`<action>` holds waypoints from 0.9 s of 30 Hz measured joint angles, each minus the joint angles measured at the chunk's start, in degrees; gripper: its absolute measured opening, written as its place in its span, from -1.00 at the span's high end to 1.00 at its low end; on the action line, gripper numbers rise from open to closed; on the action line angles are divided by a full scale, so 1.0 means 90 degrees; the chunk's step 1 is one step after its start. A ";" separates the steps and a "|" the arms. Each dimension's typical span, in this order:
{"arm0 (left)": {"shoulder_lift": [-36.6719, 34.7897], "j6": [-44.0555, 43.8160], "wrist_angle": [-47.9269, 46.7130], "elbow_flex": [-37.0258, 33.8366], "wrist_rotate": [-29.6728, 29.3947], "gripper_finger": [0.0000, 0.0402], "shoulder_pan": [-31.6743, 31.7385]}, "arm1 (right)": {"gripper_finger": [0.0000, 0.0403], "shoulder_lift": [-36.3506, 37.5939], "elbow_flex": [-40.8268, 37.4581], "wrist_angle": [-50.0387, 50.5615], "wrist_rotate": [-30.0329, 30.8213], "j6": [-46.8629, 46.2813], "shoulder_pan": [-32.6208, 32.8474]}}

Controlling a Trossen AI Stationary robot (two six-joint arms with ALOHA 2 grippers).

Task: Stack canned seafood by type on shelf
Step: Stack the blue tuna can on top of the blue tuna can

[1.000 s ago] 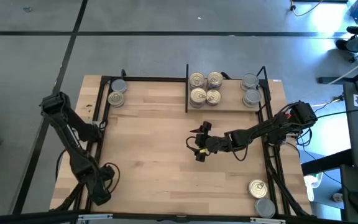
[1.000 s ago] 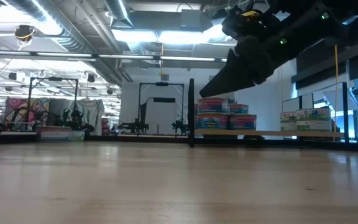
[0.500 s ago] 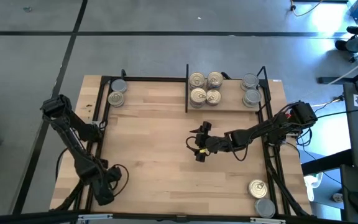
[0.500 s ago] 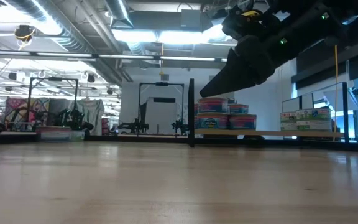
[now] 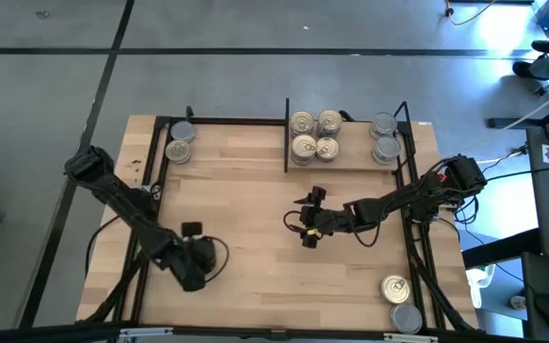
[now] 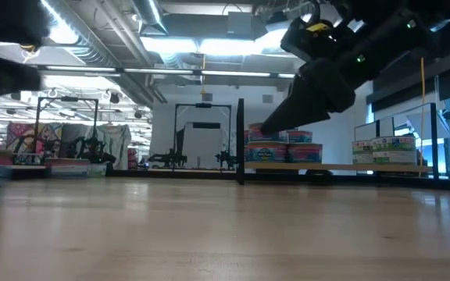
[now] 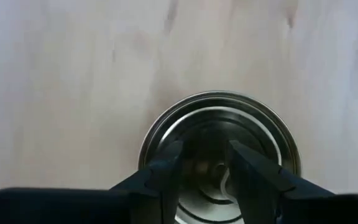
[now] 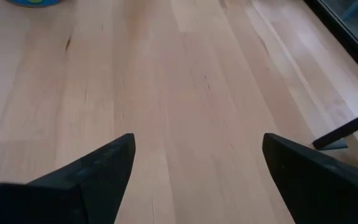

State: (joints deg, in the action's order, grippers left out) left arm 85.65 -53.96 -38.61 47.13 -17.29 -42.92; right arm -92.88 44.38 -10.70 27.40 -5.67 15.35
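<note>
The left pincer (image 7: 204, 177) is carrying a tin (image 7: 219, 155), its two fingers closed partway on the tin's pull tab, both inside the lid's rim, with bare bench (image 7: 73, 93) passing under the tin. In the overhead view this left pincer (image 5: 193, 262) is hanging over the near-left part of the bench, and the shelf (image 5: 351, 162) with its black divider (image 5: 286, 133) is lying well ahead of it, toward the far edge. Judging by this, the step in hand is the carry of one tin toward the middle of the bench; the next move calls for lowering it squarely onto the bench there. The right pincer (image 5: 303, 221) is waiting over the middle of the bench, spread wide and holding nothing, with the gold-lidded tins (image 5: 315, 134) just beyond it and two loose tins (image 5: 400, 300) well behind it, near the front right corner.
</note>
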 joint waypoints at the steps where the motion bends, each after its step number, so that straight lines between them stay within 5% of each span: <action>1: 0.0060 0.0302 0.0134 0.0000 -0.0114 0.37 0.0133 | -0.74 0.0000 0.0000 0.0044 0.0000 0.0000 0.0000; 20: 0.1522 0.4668 0.5297 -0.0022 -0.0161 0.37 0.2650 | -0.74 0.0000 0.0000 0.0503 -0.0170 0.0005 0.0002; 27: 0.1226 0.4909 0.4819 0.0336 -0.0020 0.14 0.3060 | -0.74 0.0000 0.0000 0.0544 -0.0170 0.0005 0.0002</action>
State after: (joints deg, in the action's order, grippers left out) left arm 96.69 -9.78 4.76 50.16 -17.47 -15.38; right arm -92.88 44.38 -5.81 25.87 -5.63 15.38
